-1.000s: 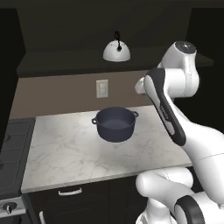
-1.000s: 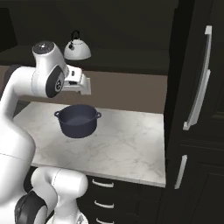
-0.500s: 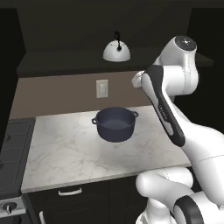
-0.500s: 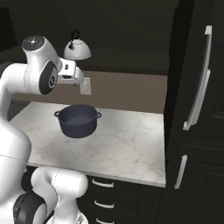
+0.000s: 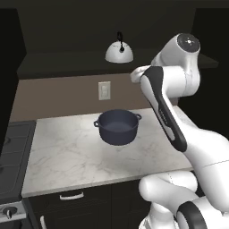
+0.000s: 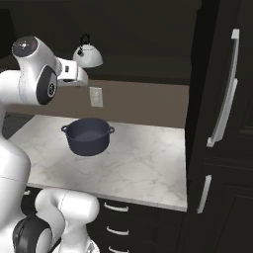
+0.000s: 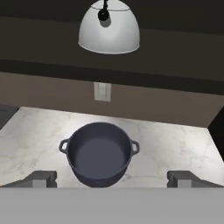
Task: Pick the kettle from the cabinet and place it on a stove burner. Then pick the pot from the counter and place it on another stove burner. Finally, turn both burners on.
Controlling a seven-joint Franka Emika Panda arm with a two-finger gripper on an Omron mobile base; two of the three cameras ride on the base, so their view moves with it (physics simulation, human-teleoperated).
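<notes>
Since the earlier frame, the arm has swung toward the cabinet shelf. End effector [image 7: 111, 178] released, empty. Kettle [image 7: 109, 27] sits ahead and above; pot [image 7: 100, 154] below on desk [image 7: 183, 144]. Next: advance to kettle handle.

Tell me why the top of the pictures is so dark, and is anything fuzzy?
Left base view: the cabinet is near black, while the kettle shines pale. Right base view: the counter is bright, and the pot drops a soft shadow. Hand view: the kettle and pot look sharp, without glare.
</notes>
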